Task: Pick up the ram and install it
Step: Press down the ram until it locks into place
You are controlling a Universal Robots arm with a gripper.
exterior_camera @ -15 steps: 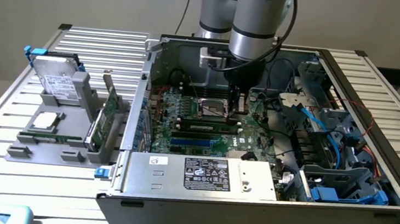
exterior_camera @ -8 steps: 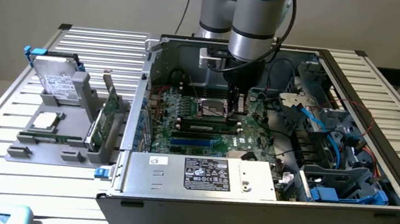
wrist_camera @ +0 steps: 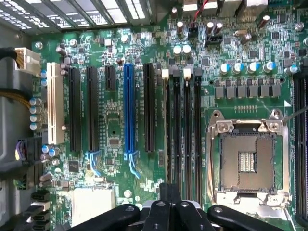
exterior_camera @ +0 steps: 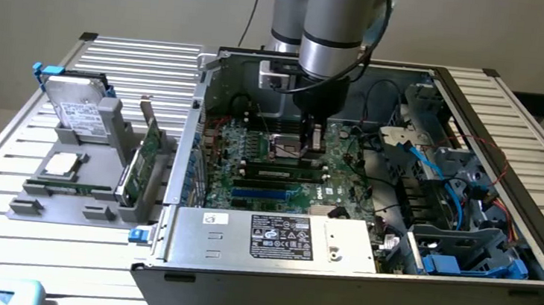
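Item, nearest the wrist camera: end effector [wrist_camera: 166, 211], black linkage arms, fingers closed, poised over the motherboard [wrist_camera: 159, 86] by the row of memory slots [wrist_camera: 185, 125]; it pinches nothing.

Item: motherboard, green, carrying black and blue expansion slots and an empty metal processor socket [wrist_camera: 248, 156].

Item: computer case [exterior_camera: 340, 275], open, on a slatted bench [exterior_camera: 12, 150]. End effector [exterior_camera: 311, 137] reaches down inside, at 12 o'clock from the board's centre.

Item: ram [exterior_camera: 285, 174], a green stick lying in a slot at mid-board, at 6 o'clock from the end effector.

Item: grey holder [exterior_camera: 80, 179] outside the case, at 9 o'clock, carrying a hard drive [exterior_camera: 81, 108] and a green card [exterior_camera: 141, 162].
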